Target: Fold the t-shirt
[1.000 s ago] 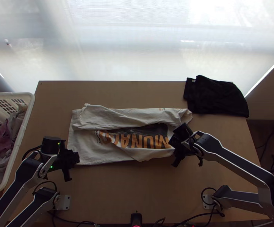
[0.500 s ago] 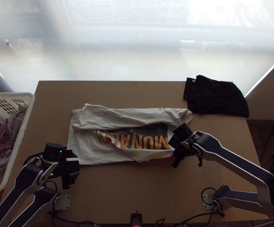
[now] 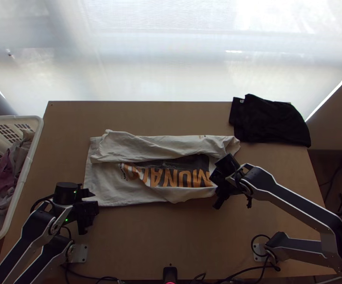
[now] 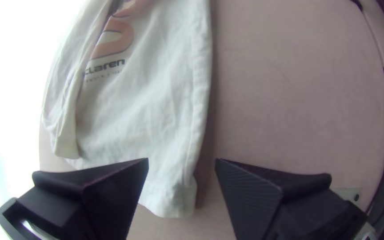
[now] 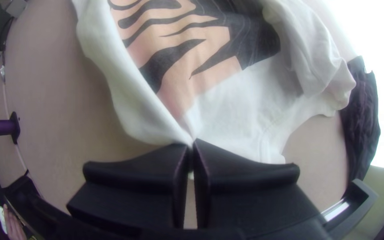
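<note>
Right wrist view: the fingers (image 5: pixel 130 178) of the right gripper (image 3: pixel 217 183) are pressed together on a small pinch of the t-shirt (image 3: pixel 107 188). It looks like part of the turned-in near edge toward the right, though the fingertips cover the exact spot.

In the left wrist view, the fingers (image 4: pixel 254 191) of the left gripper (image 3: pixel 94 200) stand well apart and have hold of nothing. They are at the shirt's near left corner, whose edge passes between them as that camera sees it.

The t-shirt is pale, with an orange and dark print facing up. It lies across the middle of the desk (image 3: pixel 171 236), partly folded: its far side is turned over toward the near side in a loose, wrinkled flap, and toward the right the near edge is folded in over some of the print.

A black cloth (image 3: pixel 270 120) lies at the desk's far right corner, near the shirt's far right end. At the left is a white basket (image 3: pixel 39 130) with crumpled clothes (image 3: pixel 3 177) inside.
</note>
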`<state>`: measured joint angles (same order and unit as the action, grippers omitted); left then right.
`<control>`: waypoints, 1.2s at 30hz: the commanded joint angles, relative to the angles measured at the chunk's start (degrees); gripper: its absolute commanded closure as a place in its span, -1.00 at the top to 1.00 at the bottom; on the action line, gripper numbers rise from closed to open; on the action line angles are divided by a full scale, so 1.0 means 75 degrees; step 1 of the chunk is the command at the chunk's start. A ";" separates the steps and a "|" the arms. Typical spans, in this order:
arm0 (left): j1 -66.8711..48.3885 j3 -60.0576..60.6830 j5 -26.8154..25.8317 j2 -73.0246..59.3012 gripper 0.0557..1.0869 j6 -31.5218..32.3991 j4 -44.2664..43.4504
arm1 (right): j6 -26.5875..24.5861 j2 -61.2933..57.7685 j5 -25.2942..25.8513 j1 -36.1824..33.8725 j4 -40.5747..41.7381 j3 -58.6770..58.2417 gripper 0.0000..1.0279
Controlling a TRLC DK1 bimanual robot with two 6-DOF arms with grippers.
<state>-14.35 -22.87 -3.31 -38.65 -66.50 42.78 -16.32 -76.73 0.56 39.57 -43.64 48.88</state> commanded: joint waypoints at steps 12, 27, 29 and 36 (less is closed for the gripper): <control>0.0191 0.0308 -0.0156 0.0044 -0.84 -0.0051 -0.0384 | 0.0008 -0.0141 -0.0156 -0.0120 0.0006 -0.0002 -0.95; 0.0566 0.0003 -0.0719 0.1603 -0.93 -0.0813 0.1373 | 0.0031 0.0035 -0.0942 -0.0202 -0.0381 -0.0236 -0.95; 0.0847 -0.0302 -0.1047 0.1627 -0.93 -0.0813 0.1760 | 0.0019 0.0117 -0.1199 -0.0214 -0.0592 -0.0272 -0.95; 0.1292 -0.0794 -0.1469 0.1627 -0.93 -0.0825 0.2534 | 0.0008 0.0481 -0.1656 -0.0214 -0.0979 -0.0611 -0.95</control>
<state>-7.33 -25.87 -11.62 -27.31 -72.49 55.90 -16.14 -75.16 -8.93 38.09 -48.21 45.98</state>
